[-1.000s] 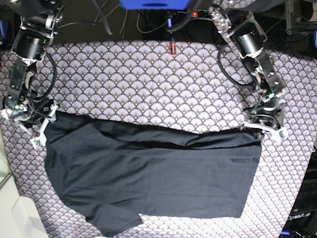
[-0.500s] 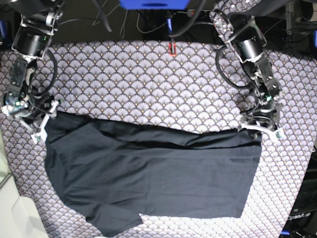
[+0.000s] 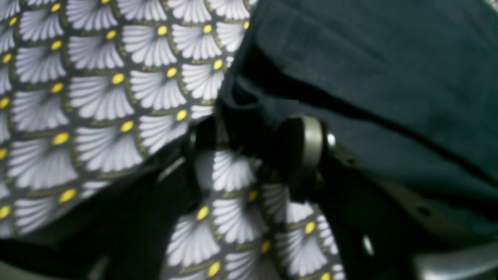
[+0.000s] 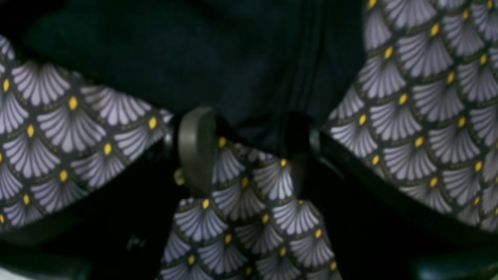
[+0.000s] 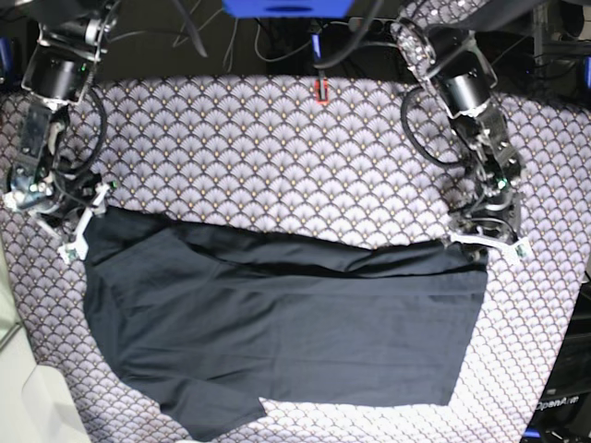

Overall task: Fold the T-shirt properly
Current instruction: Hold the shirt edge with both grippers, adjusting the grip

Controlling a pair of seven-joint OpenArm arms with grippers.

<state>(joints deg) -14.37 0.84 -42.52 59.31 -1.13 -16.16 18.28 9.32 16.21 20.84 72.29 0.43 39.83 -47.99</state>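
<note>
Scallop-patterned cloth (image 5: 277, 148) covers the table from edge to edge, with cables and dark gear behind it. On its near half lies the T-shirt (image 5: 277, 323), black and already doubled over lengthwise into a wide band, one sleeve poking out at the near corner.

In the left wrist view, the left gripper (image 3: 256, 147) stands with its fingers apart astride the shirt's far corner: a dark fold of fabric reaches only into the top of the gap between them, the pale-edged finger (image 3: 307, 144) resting on top of the shirt and the other on the patterned cloth just beside the hem. Whether they have begun to bite I cannot tell; the picture is blurred.

In the right wrist view, the right gripper (image 4: 249, 147) is also spread, with the shirt's edge reaching just into the gap and bare patterned cloth between the fingers below it.

Risks, as I judge them:
- Either pair of fingers could close on only the top layer, so the fold peels open when lifted.
- The lower finger could catch the table cloth along with the shirt, dragging the whole cover.
- On the right side so little fabric lies between the fingers that a pinch may slip off the hem.
- If one corner is gripped and the other missed, the band would skew and the next fold land crooked.
</note>
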